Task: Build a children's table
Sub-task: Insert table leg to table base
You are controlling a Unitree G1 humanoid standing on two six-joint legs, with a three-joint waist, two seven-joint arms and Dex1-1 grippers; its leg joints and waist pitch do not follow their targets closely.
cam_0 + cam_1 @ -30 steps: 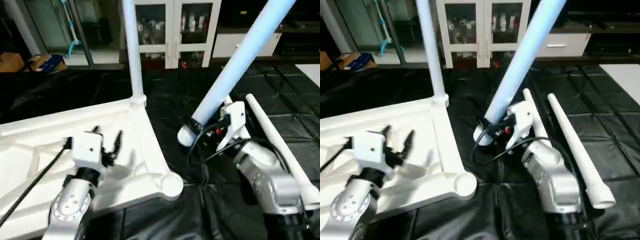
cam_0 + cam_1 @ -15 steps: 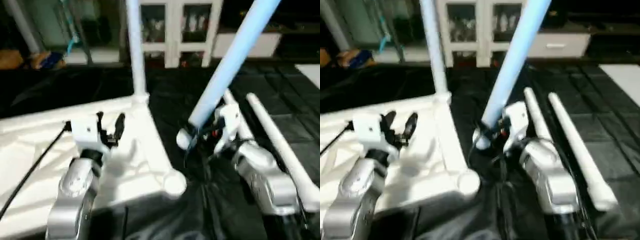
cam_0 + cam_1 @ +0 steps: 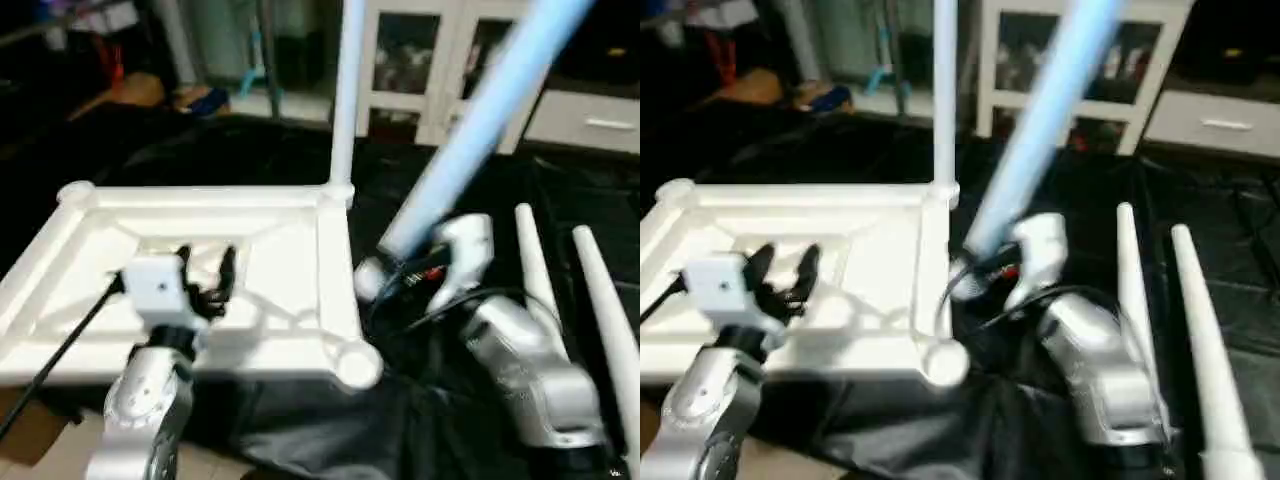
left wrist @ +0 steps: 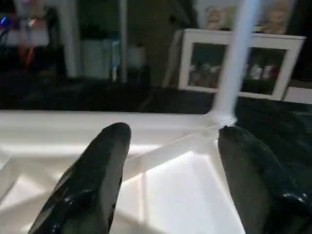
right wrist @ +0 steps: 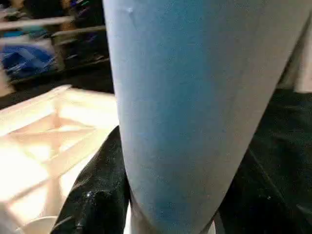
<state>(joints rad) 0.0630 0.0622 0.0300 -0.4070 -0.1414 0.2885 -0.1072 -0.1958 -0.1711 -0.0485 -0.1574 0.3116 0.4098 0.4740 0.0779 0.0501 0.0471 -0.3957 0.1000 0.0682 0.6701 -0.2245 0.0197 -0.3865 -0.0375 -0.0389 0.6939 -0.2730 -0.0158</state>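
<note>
Whole view has swung since 1 s ago – cam moved, more of the tabletop [image 3: 300, 260] in frame now incl its far-left corner socket [image 3: 75, 192]. Real changes are small: held leg [image 3: 480, 120] keeps its lean, thick end low by the tabletop's rt edge, R arm seems drawn in a bit closer to that edge. Near-rt corner socket [image 3: 358, 365] still empty, so leg 2 not seated yet – I'd judge the robot is lining up for that socket.

R gripper [image 3: 400, 272] clamped round the held leg near its thick end; wrist view has black fingers [image 5: 95, 195] hugging both sides of the tube. L gripper [image 3: 205, 275] spread wide, nothing between fingers [image 4: 90, 180], hovering over the ribbed underside, not clearly touching.

Tabletop: white plastic square, upside down on black sheet [image 3: 330, 430], diagonal ribs visible, round sockets at corners. One leg [image 3: 345, 90] already standing upright in the far-rt corner. 2 spare legs [image 3: 590, 300] lie side by side on the sheet to the rt, thin ends pointing away, well apart from tabletop
</note>
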